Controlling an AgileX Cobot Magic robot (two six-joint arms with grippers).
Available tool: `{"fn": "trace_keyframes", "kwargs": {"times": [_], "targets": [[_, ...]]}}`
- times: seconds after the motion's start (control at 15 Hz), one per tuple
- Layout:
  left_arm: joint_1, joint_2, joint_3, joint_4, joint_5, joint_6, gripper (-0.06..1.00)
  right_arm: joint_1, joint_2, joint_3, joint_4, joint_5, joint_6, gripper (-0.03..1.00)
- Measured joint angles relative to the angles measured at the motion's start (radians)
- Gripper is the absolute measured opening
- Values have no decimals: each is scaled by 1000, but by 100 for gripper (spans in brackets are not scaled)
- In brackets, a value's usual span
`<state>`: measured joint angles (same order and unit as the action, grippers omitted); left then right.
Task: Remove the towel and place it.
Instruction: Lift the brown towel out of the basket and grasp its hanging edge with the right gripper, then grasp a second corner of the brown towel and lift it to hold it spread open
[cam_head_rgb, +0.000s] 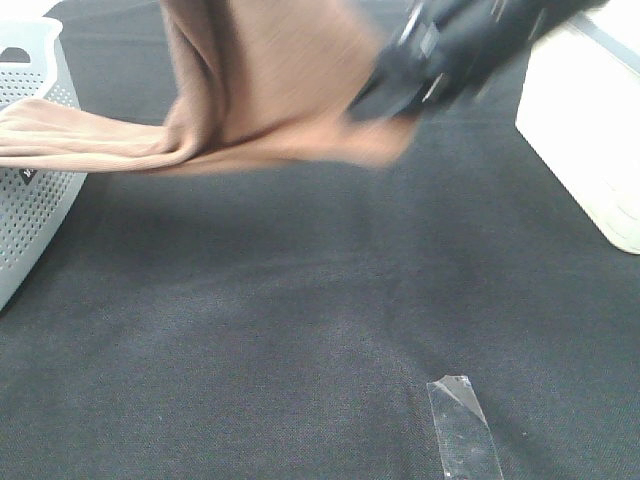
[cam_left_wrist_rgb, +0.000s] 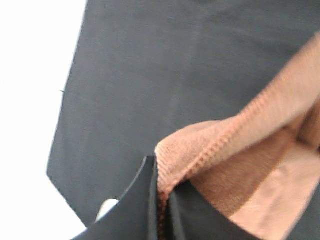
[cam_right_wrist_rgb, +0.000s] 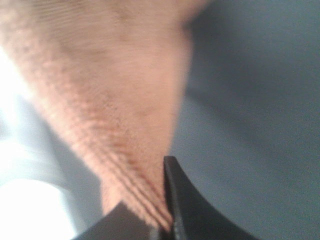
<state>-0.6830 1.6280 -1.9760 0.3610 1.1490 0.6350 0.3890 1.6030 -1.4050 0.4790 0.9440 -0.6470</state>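
The brown towel (cam_head_rgb: 270, 90) hangs in the air over the back of the table, and one end trails left onto the white basket (cam_head_rgb: 30, 200). My right gripper (cam_head_rgb: 385, 95), blurred, grips the towel's right edge. In the right wrist view, it (cam_right_wrist_rgb: 167, 220) is shut on the towel's ribbed hem (cam_right_wrist_rgb: 110, 100). In the left wrist view, my left gripper (cam_left_wrist_rgb: 162, 200) is shut on a hemmed corner of the towel (cam_left_wrist_rgb: 240, 150). The left gripper is out of the exterior view, above the top edge where the towel rises.
The black table cloth (cam_head_rgb: 300, 320) covers the table. The perforated white basket stands at the left edge. A white box (cam_head_rgb: 590, 130) stands at the back right. A strip of clear tape (cam_head_rgb: 462, 425) lies near the front.
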Motion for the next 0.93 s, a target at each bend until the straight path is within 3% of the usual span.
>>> {"fn": "trace_keyframes", "kwargs": {"times": [0.13, 0.33, 0.4, 0.53, 0.67, 0.93], "targets": [[27, 11, 0, 6, -95, 0, 0, 0, 16, -239, -215, 67, 119, 0], [112, 57, 0, -42, -257, 4, 0, 0, 158, -696, -333, 163, 144, 0], [127, 65, 0, -42, -290, 5, 0, 0, 181, -740, -347, 165, 144, 0], [197, 102, 0, -40, -451, 24, 0, 0, 307, -925, -446, 156, 144, 0], [240, 138, 0, -37, -570, 33, 0, 0, 365, -965, -522, 65, 143, 0], [316, 238, 0, 24, -894, 56, 0, 0, 421, -970, -609, -291, 144, 0]]}}
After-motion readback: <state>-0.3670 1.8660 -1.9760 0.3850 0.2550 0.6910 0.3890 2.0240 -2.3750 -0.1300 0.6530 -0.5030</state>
